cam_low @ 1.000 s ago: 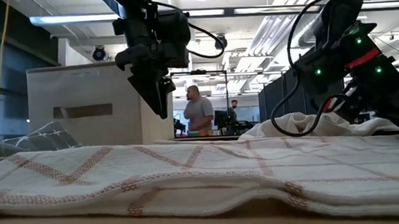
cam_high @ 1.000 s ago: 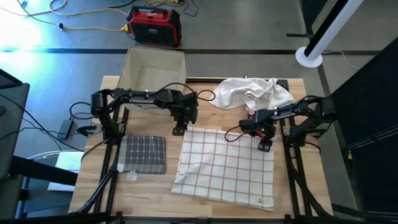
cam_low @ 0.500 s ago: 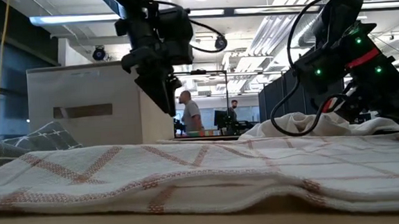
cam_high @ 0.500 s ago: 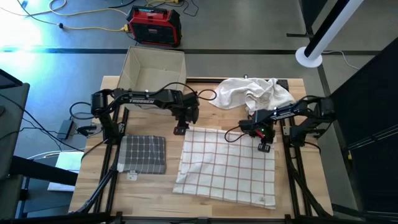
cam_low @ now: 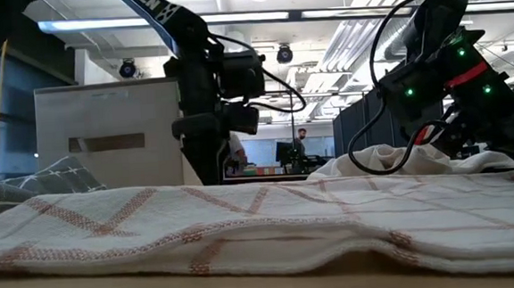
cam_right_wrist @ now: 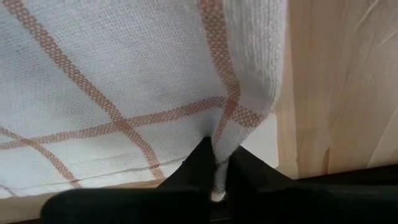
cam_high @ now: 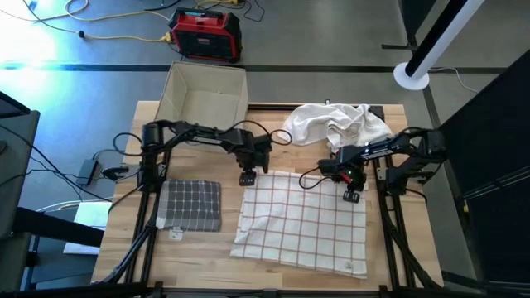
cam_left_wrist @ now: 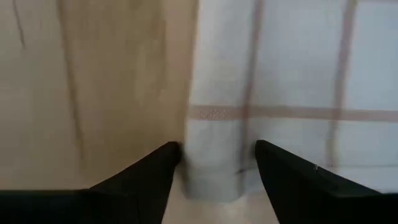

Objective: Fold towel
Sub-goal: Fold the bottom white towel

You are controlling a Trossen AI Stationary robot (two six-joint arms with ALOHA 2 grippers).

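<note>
Cotton checked towel lies flat on bench; right pincer pinches its far right corner, left pincer straddles far left corner, spread; risk: left closes on bare wood, fold skews.

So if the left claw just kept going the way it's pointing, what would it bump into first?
Probably the checked towel: the left gripper points down at its corner, open fingers either side of the edge, the wooden table right beneath. How far above the cloth it is isn't clear.
</note>
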